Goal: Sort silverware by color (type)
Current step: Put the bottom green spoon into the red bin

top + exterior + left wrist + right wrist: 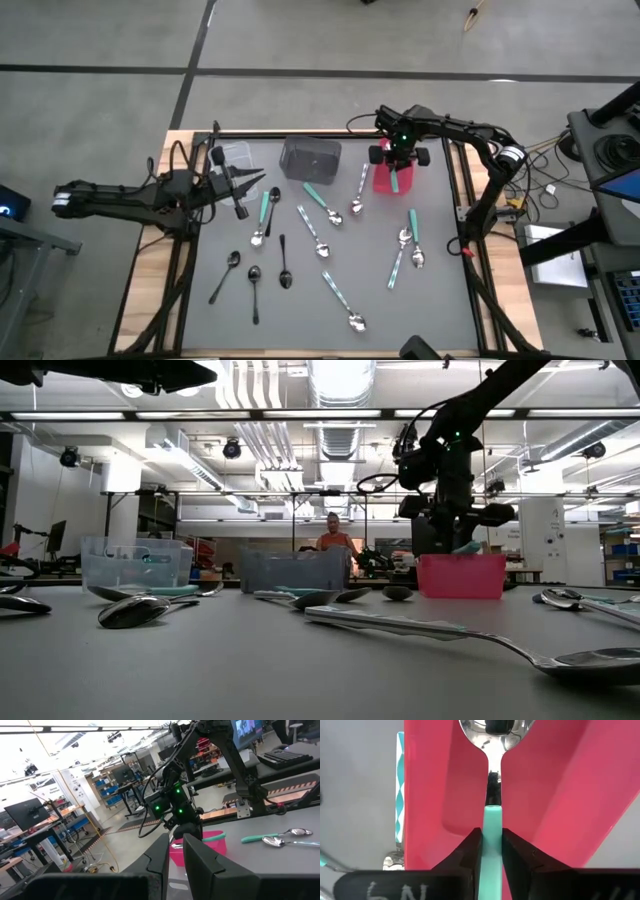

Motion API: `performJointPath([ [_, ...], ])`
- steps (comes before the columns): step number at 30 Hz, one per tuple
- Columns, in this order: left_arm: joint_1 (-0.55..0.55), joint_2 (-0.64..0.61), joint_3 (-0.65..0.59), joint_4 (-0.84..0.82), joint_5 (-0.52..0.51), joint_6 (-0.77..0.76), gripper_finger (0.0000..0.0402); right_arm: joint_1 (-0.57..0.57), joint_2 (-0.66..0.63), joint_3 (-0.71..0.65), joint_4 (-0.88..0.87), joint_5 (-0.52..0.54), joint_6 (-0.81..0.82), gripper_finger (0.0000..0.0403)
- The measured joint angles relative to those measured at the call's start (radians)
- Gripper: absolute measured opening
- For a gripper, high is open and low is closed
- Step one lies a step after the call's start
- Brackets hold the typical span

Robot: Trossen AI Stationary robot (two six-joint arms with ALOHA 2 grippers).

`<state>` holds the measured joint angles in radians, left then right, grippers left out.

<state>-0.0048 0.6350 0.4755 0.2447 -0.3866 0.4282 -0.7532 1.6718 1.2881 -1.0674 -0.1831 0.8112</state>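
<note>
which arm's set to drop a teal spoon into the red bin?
Right. The right gripper is shut on a teal-handled spoon directly above the red bin. The left gripper sits by the clear bin.

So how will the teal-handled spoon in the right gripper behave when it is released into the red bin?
The teal-handled spoon, pinched in the right gripper, stays straight: probably stiff. Its polished bowl likely slides down the red bin's smooth wall.

The lower handle of the teal-handled spoon (491, 845) sticks out past the right gripper (490, 851) fingers — its end can be seen. Inside the red bin (460, 577), contents are hidden in the low view by its wall.
</note>
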Motion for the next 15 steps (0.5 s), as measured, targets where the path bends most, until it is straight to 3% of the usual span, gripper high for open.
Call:
performJointPath([
  [15,0.000,0.000,0.000,0.000,0.000,0.000,0.0038,0.000,0.000,0.000,0.000,0.001,0.000,0.0086],
])
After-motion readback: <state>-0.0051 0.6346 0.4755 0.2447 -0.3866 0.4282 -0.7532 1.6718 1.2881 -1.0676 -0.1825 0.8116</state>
